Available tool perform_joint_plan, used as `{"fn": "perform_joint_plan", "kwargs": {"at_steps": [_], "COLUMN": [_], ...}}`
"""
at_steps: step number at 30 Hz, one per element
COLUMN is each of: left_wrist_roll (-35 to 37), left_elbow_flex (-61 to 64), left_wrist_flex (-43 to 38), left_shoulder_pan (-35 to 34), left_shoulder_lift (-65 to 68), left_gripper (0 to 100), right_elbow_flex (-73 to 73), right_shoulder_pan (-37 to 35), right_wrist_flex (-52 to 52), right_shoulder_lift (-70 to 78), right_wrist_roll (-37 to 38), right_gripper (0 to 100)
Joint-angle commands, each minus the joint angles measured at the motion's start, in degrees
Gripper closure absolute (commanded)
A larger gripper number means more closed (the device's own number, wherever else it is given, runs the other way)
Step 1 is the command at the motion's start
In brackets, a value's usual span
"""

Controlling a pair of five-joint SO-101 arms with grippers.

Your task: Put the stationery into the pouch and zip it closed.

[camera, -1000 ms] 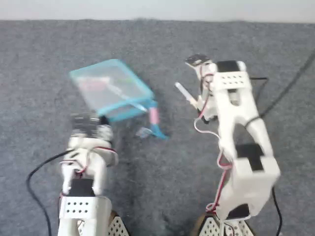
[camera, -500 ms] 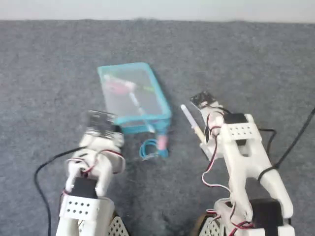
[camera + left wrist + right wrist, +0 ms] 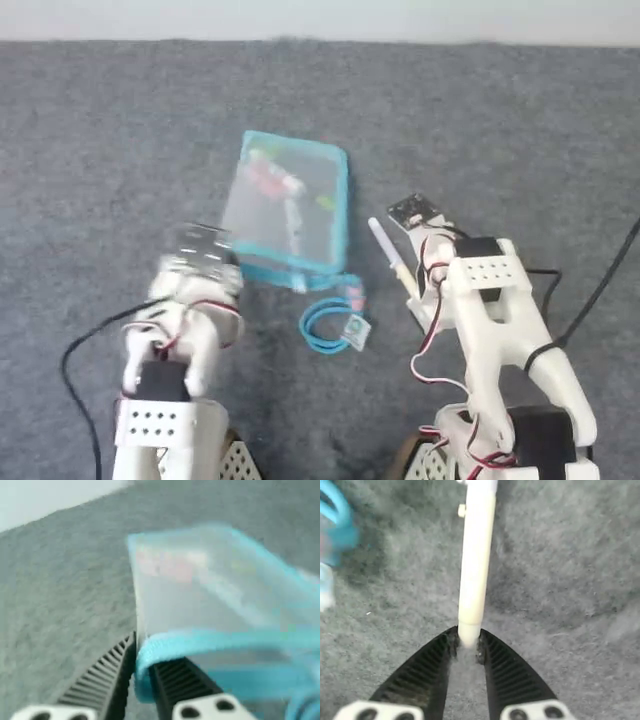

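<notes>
Pinched shut on the pouch [image 3: 200, 595] rim with left fingers [image 3: 177, 680]; clamped on the pen [image 3: 476, 555] end with right fingers [image 3: 427, 672]. Unreadable print on tag [image 3: 357, 333].

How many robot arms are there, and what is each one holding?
2. The left arm stands on the left, jaws shut on the edge of the blue pouch. The right arm stands on the right, jaws gripping a white pen beside the pouch.
</notes>
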Motion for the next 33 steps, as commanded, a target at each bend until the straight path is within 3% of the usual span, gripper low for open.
{"fn": "perform_joint_plan", "kwargs": {"at_steps": [1, 7, 10, 13, 15, 17, 19, 21, 23, 26, 28, 33], "left_wrist_roll": [5.2, -1.8, 4.5, 12.0, 12.3, 5.0, -6.3, -9.1, -6.5, 4.3, 7.5, -3.0], "left_elbow_flex": [-5.8, -5.3, -6.5, -7.3, -7.5, -7.1, -5.1, -4.6, -5.9, -7.7, -7.7, -5.0], "left_wrist_flex": [-0.1, 6.4, 5.0, 0.9, 0.9, 3.1, 6.9, 9.3, 8.5, 2.8, 0.7, 5.1], "left_shoulder_pan": [-10.3, 5.2, -1.4, -15.8, -17.7, -9.5, 3.7, 8.8, 5.0, -9.6, -14.4, 1.3], "left_shoulder_lift": [0.3, -0.1, -0.2, 0.3, 0.3, 0.4, 0.1, -0.2, -0.2, -0.2, 0.3, -0.1], "left_gripper": [99, 99, 99, 99, 99, 99, 99, 99, 99, 99, 99, 99], "right_elbow_flex": [-0.3, -0.3, 0.4, 1.0, 1.1, 1.1, 1.1, 1.1, 1.1, 1.5, 1.6, 1.6], "right_shoulder_pan": [-0.6, -4.2, -7.3, -7.7, -7.0, -7.0, -7.0, -6.7, -6.5, -6.9, -7.0, -6.5], "right_wrist_flex": [-0.7, -0.4, -0.6, -0.4, -0.4, -0.4, -0.4, -0.3, -0.2, -0.3, -0.3, -0.2], "right_shoulder_lift": [-2.9, -2.9, -2.9, -2.9, -2.9, -2.9, -2.9, -2.9, -2.9, -2.9, -2.9, -2.9], "right_wrist_roll": [-0.7, -3.6, -2.9, -2.9, -2.7, -2.6, -2.5, -2.5, -2.5, -2.5, -2.5, -2.5], "right_gripper": [99.2, 99.2, 99.2, 99.2, 99.2, 99.2, 99.2, 99.2, 99.2, 99.2, 99.2, 99.2]}}
